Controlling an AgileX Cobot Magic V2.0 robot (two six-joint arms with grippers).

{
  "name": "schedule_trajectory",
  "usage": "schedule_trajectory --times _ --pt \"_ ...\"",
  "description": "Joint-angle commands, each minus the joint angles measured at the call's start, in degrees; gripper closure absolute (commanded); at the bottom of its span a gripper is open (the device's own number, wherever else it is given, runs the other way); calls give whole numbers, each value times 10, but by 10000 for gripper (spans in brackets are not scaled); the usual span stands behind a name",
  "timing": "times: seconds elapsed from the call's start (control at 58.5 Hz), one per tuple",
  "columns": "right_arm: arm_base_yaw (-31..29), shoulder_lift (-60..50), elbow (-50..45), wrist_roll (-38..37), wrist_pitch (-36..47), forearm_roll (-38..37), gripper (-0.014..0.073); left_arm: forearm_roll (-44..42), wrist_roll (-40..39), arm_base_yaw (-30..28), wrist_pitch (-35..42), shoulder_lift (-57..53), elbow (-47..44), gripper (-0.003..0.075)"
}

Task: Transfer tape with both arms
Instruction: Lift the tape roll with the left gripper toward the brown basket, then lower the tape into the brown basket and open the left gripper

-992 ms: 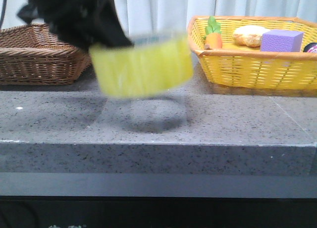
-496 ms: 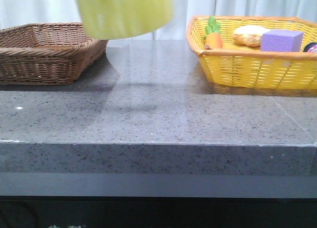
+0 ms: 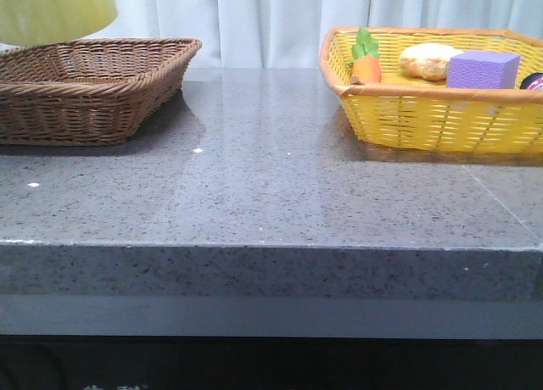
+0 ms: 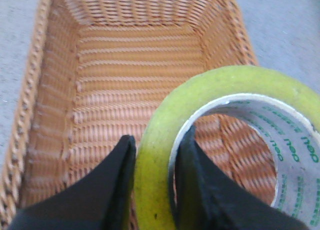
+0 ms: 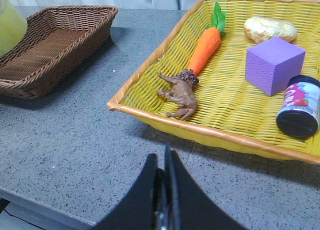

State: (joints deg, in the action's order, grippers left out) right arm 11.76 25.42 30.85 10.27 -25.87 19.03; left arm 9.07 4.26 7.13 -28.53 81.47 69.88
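The left hand (image 4: 152, 185) pinches the tape (image 4: 225, 150) by its wall, one finger inside the core, suspending it above the brown basket (image 4: 125, 80), apparently for release; right hand (image 5: 164, 190) pressed together.

Grey speckled table (image 3: 271, 195) fills foreground. Brown wicker basket (image 3: 93, 85) at left rear, on tabletop. Yellow tape roll (image 3: 53, 13) at top left corner, cut off by frame edge, above brown basket; what holds it not in view. Yellow wicker basket (image 3: 441, 114) at right rear, well apart from brown basket. Inside yellow basket: toy carrot (image 3: 366, 64) with green leaves against left wall, pale bread roll (image 3: 428, 59), purple block (image 3: 482, 69) beside roll. White curtain (image 3: 280, 21) behind.
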Motion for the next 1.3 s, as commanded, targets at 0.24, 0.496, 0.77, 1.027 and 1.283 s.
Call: schedule_trajectory --times 0.24,0.496,0.77,1.027,1.283 --pt "-4 2 13 3 44 6 683 14 -3 -12 137 77 22 638" --pt "-4 2 13 3 44 6 683 14 -3 -12 126 107 22 571" --pt "-4 2 13 3 44 6 683 15 -3 -12 121 103 22 331" --pt "-4 2 13 3 44 6 683 19 -3 -12 114 86 22 334" --pt "-4 2 13 3 44 6 683 19 -3 -12 109 85 22 614"
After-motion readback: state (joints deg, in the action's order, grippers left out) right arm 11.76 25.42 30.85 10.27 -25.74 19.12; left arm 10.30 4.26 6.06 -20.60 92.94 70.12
